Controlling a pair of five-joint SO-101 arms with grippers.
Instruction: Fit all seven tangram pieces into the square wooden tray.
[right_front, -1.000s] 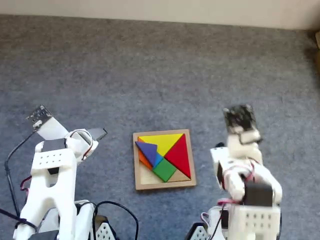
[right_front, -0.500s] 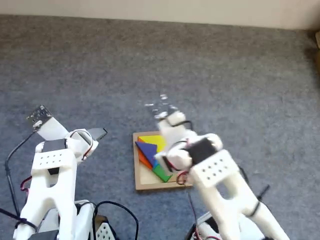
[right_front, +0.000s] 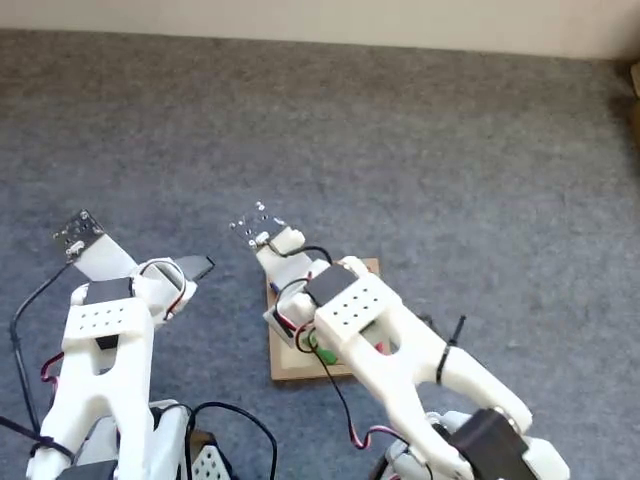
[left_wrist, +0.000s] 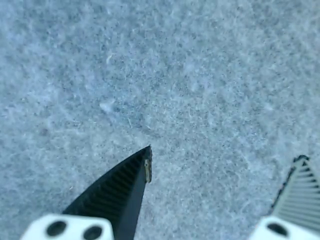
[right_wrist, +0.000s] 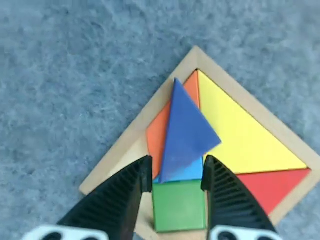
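One grey carpet (right_front: 430, 130) bears the tray (right_front: 283, 372).

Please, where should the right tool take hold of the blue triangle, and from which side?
Grip the blue triangle by the end nearest the green square, across its edges, coming straight down. It lies flat and skewed over the orange piece, so those edges seem free; the open right tool straddles that end.
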